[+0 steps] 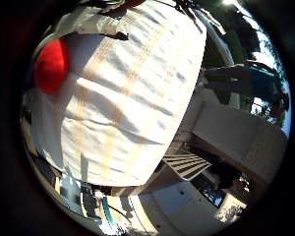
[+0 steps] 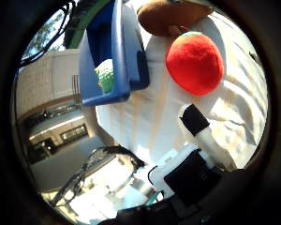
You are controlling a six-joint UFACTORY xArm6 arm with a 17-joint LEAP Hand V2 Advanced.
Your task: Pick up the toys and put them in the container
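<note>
Toys and container lie on a worktop (image 1: 137, 98) covered by a white cloth (image 2: 150, 126) with pale orange stripes, seen from close above by the palm cameras. A round red plush toy (image 2: 194, 63) rests on the cloth in the upper right of the thumb side view; the same red toy appears at the upper left edge of the little finger side view. Just above it in the thumb side view, at the top edge of the frame, lies a brown plush toy (image 2: 166, 16), touching or very nearly touching the red one. To the left of both stands a blue container (image 2: 119, 56), upper centre-left of that frame, its open side facing the camera. Inside it sits a small green and yellow toy (image 2: 104, 76), against the container's lower wall.

The right hand (image 2: 192, 159) shows in the lower right of the thumb side view as white and black parts. One of its fingers (image 2: 194, 119), white with a black pad, reaches straight out over the cloth toward the red toy, its tip apart from the toy. The fingers look extended and hold nothing; no toy is clasped.

Beyond the worktop's edge, both views show pale walls and paving in bright sunlight, with a slatted bench (image 1: 187, 164) at the lower centre-right of the little finger side view.
</note>
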